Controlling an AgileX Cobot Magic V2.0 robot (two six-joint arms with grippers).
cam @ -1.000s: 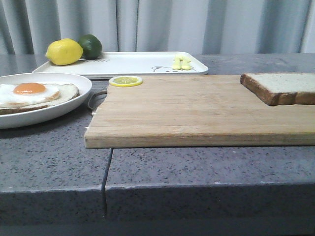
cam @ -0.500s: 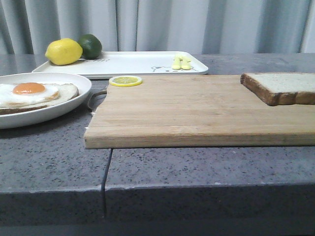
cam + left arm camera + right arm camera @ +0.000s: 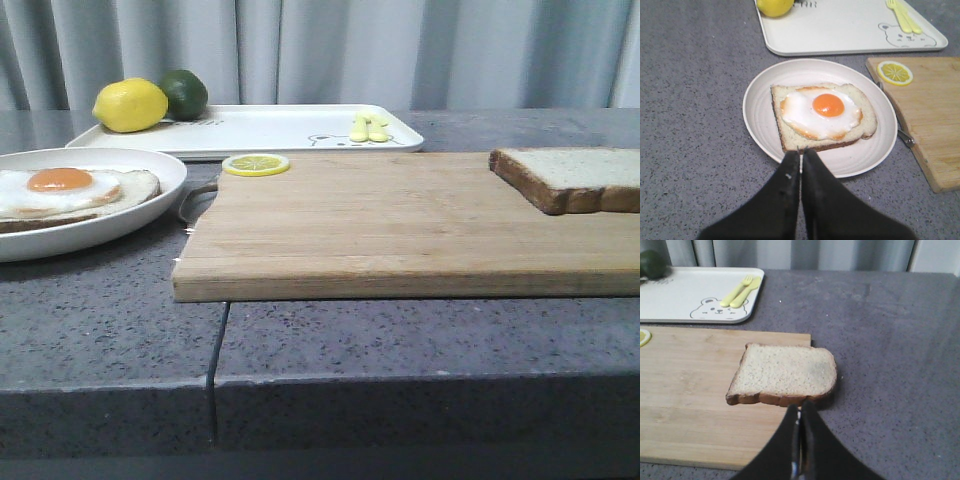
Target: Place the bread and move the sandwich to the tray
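Jaws of our left gripper (image 3: 801,156) and right gripper (image 3: 800,407) sit pressed together, empty. Nothing has shifted: thick brown-crusted white bread (image 3: 572,178) rests far right on the wooden board (image 3: 400,225), egg-topped sandwich (image 3: 70,192) left, white rectangular tray (image 3: 270,128) beyond. Work hasn't begun.

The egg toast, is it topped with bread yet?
Not yet. The sandwich shows a bare egg; the bread lies flat on the cutting board.

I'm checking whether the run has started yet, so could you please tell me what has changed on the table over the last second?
Nothing visibly changed. In the front view the bread lies on the cutting board as before, the sandwich stays on the plate, and the tray keeps its lemon and lime. Neither arm enters that view.
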